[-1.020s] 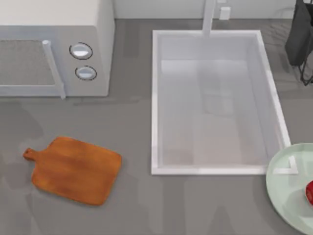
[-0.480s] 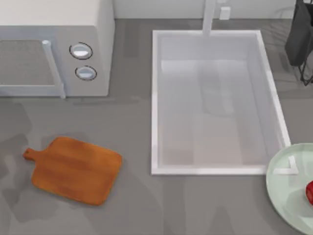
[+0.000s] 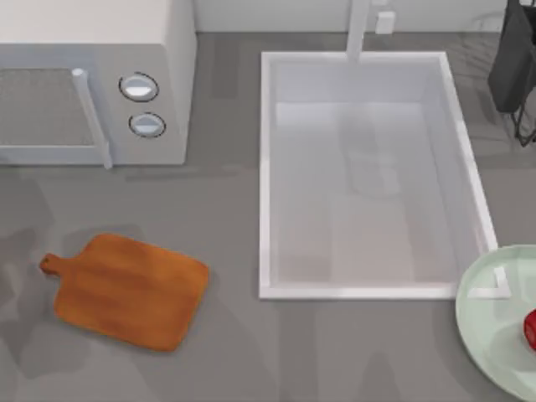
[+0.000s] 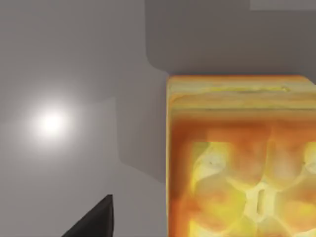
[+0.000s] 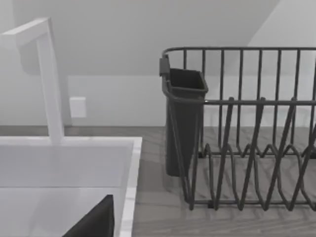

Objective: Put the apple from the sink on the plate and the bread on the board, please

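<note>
Looking down at the bread (image 4: 242, 158) from the left wrist: light, stiff block, so pinch its pale flat sides mid-height. Finger state: cannot tell. Apple (image 3: 530, 328) sits on plate (image 3: 490, 322).

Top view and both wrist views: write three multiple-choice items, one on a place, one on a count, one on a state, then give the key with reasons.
1. Where is the apple?
A. in the sink
B. on the plate
C. on the board

2. How many round knobs does the microwave have?
A. one
B. two
C. four

3. What lies on the board?
A. nothing
B. the bread
C. the apple

Key: 1 B, the apple sits on the plate at the table's right edge, outside the sink. 2 B, two knobs show on the microwave. 3 A, the board is bare; the bread shows on grey tabletop in the left wrist view.
</note>
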`<state>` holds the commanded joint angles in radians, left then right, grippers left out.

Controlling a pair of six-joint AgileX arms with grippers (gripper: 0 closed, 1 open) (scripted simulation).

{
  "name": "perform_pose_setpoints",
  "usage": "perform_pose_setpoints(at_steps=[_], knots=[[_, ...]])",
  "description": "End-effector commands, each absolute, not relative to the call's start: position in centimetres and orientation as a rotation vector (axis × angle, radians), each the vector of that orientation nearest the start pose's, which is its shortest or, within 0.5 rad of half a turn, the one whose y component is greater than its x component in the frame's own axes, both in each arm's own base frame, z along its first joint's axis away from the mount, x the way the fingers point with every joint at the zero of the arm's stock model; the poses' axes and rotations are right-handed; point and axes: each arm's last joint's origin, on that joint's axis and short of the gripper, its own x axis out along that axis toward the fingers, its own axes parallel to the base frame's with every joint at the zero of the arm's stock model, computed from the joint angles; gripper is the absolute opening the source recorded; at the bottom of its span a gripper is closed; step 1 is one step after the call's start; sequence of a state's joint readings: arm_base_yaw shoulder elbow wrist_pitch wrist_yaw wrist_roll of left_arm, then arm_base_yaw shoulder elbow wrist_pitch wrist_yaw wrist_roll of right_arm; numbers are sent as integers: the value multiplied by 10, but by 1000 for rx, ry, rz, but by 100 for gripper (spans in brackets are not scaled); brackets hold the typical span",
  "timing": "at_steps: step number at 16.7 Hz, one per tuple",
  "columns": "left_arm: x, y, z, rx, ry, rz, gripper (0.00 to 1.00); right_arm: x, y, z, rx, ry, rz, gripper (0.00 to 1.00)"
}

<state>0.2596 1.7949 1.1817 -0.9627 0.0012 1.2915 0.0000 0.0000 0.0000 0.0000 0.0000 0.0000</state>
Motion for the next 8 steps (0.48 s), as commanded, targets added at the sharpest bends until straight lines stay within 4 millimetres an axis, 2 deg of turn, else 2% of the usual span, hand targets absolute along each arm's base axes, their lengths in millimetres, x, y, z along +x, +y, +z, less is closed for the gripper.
perform_pose_setpoints(at_steps=[5, 8], knots=[[309, 85, 120, 805, 1411, -795, 100, 106, -1, 160, 0, 0, 0, 100], [308, 85, 109, 801, 1417, -801, 100, 106, -1, 160, 0, 0, 0, 100]])
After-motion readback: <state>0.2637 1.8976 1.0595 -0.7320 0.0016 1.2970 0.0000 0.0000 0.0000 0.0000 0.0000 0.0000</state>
